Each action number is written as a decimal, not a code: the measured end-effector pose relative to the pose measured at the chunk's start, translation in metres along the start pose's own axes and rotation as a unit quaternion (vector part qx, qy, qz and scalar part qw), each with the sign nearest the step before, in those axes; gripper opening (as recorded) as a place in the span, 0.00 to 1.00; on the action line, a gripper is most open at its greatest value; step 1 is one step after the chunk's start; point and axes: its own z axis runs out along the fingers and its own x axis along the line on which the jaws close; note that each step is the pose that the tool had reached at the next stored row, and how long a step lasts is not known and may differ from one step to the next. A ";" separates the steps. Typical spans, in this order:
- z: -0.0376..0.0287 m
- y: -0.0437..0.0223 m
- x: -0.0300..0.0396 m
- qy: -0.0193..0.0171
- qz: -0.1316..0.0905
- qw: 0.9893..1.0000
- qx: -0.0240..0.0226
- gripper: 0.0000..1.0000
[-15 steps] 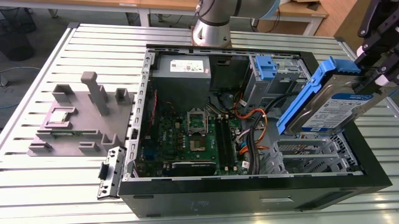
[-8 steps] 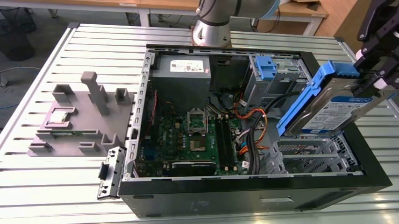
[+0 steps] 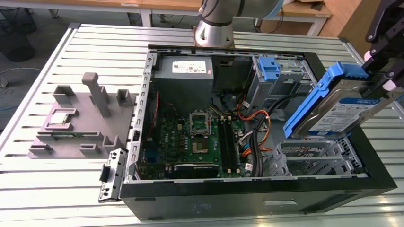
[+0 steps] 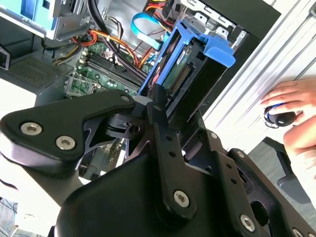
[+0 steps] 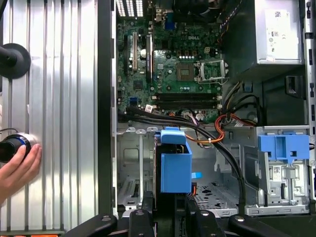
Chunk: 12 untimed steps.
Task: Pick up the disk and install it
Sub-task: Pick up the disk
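The end effector [image 3: 386, 85] is clamped on the disk [image 3: 341, 106] – a silver labelled hard drive in a bright blue carrier – and holds it tilted in the air over the open computer case [image 3: 252, 198], at the exterior view's right. The disk's lower end hangs just above the metal drive cage [image 3: 315, 158]; whether it touches the cage I cannot tell. In the first wrist view the disk [image 5: 175, 168] sits over an open bay of that cage, with orange and black cables just beside it. A second blue carrier [image 3: 269, 68] sits in a nearby bay. The motherboard [image 3: 189, 137] lies in the case floor. On the slatted surface [image 3: 63, 189], at the exterior view's left, stands a grey fixture [image 3: 82, 118] – a small square chip [image 3: 60, 118] rests on it. A person's hand [image 5: 17, 165] rests on the surface beside the case.
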 end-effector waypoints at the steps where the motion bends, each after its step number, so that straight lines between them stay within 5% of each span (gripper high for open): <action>1: 0.0002 -0.0008 -0.0001 0.000 0.000 1.000 0.000 0.35; 12: 0.0025 -0.0024 0.0008 0.000 0.000 1.000 0.000 0.35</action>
